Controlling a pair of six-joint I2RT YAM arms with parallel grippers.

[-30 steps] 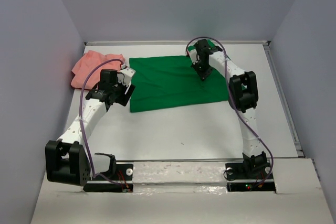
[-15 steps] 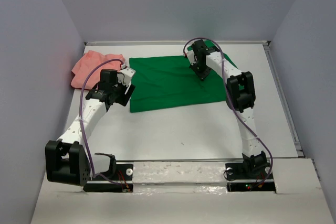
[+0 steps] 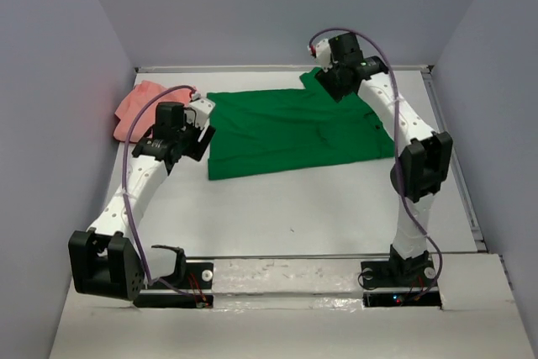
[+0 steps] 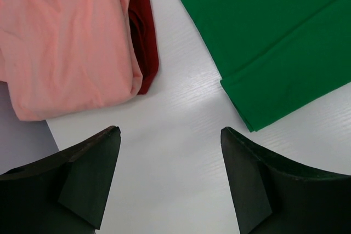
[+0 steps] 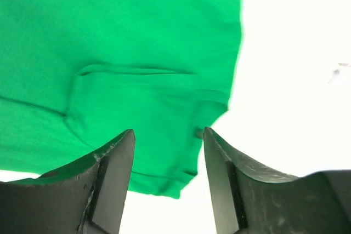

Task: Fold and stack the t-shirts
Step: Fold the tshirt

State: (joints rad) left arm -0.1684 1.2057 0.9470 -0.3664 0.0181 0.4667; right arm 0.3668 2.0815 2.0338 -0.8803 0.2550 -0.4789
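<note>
**Green shirt laid out, both tools empty**

Green shirt [image 3: 294, 128]: lies spread flat across the far middle of the worktop [image 3: 277, 208], roughly rectangular. Its near-left corner shows a doubled edge in the left wrist view, so at least one fold looks to be in. A sleeve sticks out at the far right corner, which reads as the part not yet tucked.

Pink shirt [image 3: 134, 108]: bunched at the far left, against the side wall, unfolded. Dark red cloth [image 4: 143, 31] lies under its right edge and touches it. Both are apart from the green shirt, with a strip of bare worktop between. They are probably parked there so the middle stays free for folding.

Right tool [image 5: 167, 135]: fingers apart, nothing between them. It hangs above the green shirt's far right corner; sleeve hem and a crease are visible below it.

Left tool [image 4: 170, 135]: fingers wide apart, empty. It hovers over the bare strip between the pink shirt and the green shirt's left corner, near both.

Judgement: early in the task. One shirt is partly folded; nothing is stacked yet.
</note>
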